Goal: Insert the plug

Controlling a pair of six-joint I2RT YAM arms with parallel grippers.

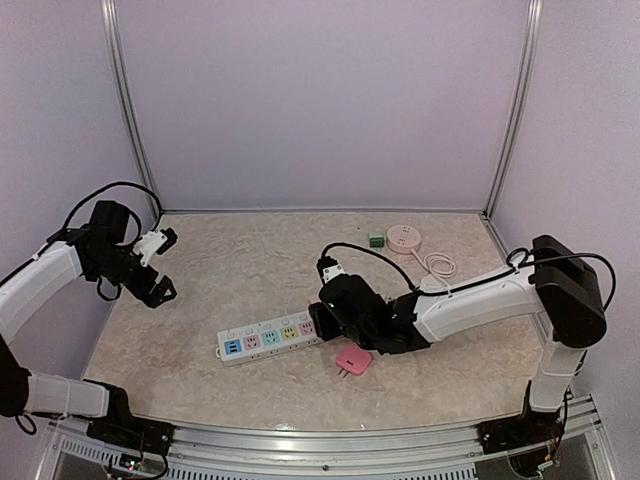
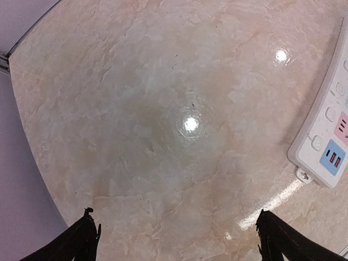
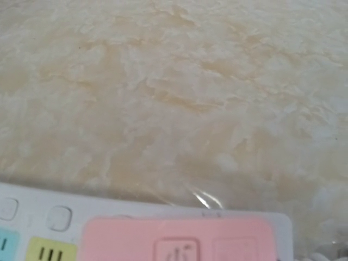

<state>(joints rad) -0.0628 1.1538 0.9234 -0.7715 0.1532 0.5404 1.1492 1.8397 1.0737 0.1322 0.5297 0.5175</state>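
A white power strip (image 1: pixel 265 338) with coloured sockets lies across the middle of the table; its blue end shows in the left wrist view (image 2: pixel 326 125). My right gripper (image 1: pixel 322 325) is down at the strip's right end. In the right wrist view a pink plug (image 3: pixel 179 236) fills the spot between the jaws and hides the fingers, pressed against the last socket of the strip (image 3: pixel 32 198). Another pink plug (image 1: pixel 352 360) lies loose on the table just in front of the strip. My left gripper (image 1: pixel 168 265) hovers at the far left, open and empty (image 2: pixel 175 215).
A round pale pink hub (image 1: pixel 404 237) with a coiled cord and a small green block (image 1: pixel 375 240) sit at the back right. Metal frame posts and pale walls bound the table on three sides.
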